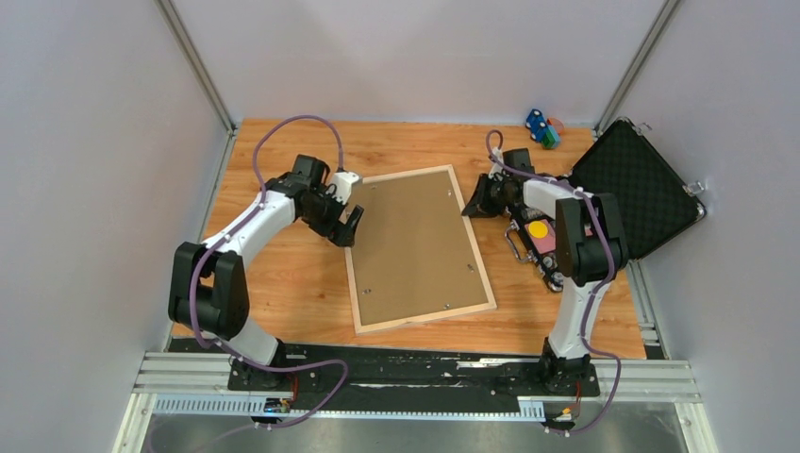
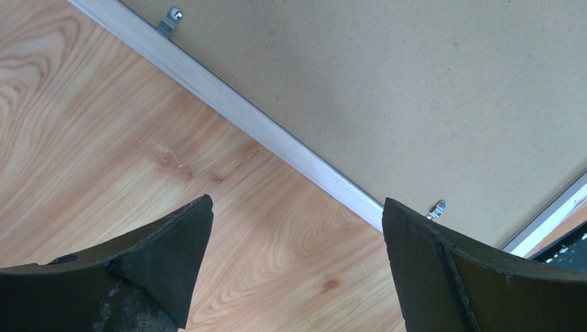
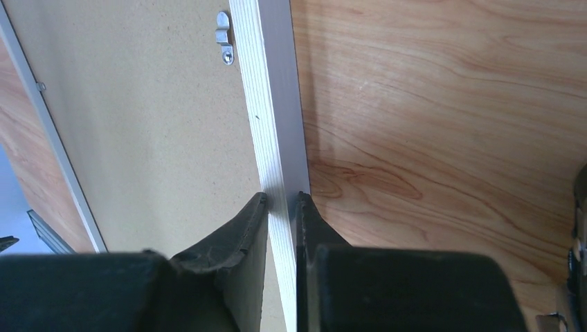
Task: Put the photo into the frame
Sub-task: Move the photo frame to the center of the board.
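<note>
The frame (image 1: 425, 318) lies back-up in the middle of the table, its pale wood rail around a plain brown backing board (image 1: 415, 245). The photo is hidden. My left gripper (image 1: 349, 226) hangs just outside the frame's left rail (image 2: 277, 142), open, with only bare table between its fingers (image 2: 180, 249). My right gripper (image 1: 472, 203) is at the frame's upper right edge. In the right wrist view it (image 3: 282, 197) is shut on the rail (image 3: 266, 104), one finger over the backing board (image 3: 138, 124) and one on the table side. Small metal clips (image 2: 436, 209) (image 3: 223, 38) sit along the rail's inner edge.
An open black case (image 1: 637, 198) with a foam lining stands at the right, behind my right arm. A pink block with a yellow disc (image 1: 538, 231) on it lies inside the case. Blue and green toy pieces (image 1: 541, 127) sit at the back edge. Enclosure walls close in on the left, back and right.
</note>
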You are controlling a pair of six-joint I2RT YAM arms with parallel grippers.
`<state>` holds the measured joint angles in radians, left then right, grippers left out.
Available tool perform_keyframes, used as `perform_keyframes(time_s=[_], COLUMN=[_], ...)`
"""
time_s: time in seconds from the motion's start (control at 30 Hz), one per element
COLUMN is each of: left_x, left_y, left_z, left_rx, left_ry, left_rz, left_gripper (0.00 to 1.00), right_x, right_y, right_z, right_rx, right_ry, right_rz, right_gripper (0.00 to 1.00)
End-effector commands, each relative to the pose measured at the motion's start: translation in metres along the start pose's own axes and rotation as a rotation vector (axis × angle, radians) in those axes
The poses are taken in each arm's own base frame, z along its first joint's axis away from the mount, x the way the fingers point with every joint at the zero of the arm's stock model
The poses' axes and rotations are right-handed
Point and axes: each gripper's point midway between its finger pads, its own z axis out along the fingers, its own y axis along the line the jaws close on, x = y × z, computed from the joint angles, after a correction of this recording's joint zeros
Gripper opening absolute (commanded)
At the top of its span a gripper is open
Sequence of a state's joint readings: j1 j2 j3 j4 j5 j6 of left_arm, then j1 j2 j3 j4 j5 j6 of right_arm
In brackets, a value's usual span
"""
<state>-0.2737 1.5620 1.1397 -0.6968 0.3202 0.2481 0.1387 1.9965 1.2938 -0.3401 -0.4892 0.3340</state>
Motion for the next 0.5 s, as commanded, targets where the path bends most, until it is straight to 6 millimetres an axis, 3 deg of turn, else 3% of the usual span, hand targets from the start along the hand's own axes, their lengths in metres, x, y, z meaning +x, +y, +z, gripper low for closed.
perform_keyframes(time_s=[0.0, 0.17, 0.47], left_x=[-0.017, -0.010, 0.015], left_y=[-0.007, -0.014, -0.027], left_z=[0.005, 0.019, 0.036], left_rx=[0.044, 0.067, 0.086], left_ry=[-0.052, -0.018, 0.060], left_rz=[0.001, 0.014, 0.062], left_gripper=[1.00, 1.00, 1.00], right_x=[-0.022, -0.027, -0.021], right_y=[-0.007, 0.000, 0.006], right_z=[-0.009, -0.020, -0.016], right_rx=[0.037, 0.015, -0.068], right_ry=[-0.112, -0.148, -0.124], right_rz=[0.020, 0.056, 0.095], right_gripper=[0.00, 0.00, 0.00])
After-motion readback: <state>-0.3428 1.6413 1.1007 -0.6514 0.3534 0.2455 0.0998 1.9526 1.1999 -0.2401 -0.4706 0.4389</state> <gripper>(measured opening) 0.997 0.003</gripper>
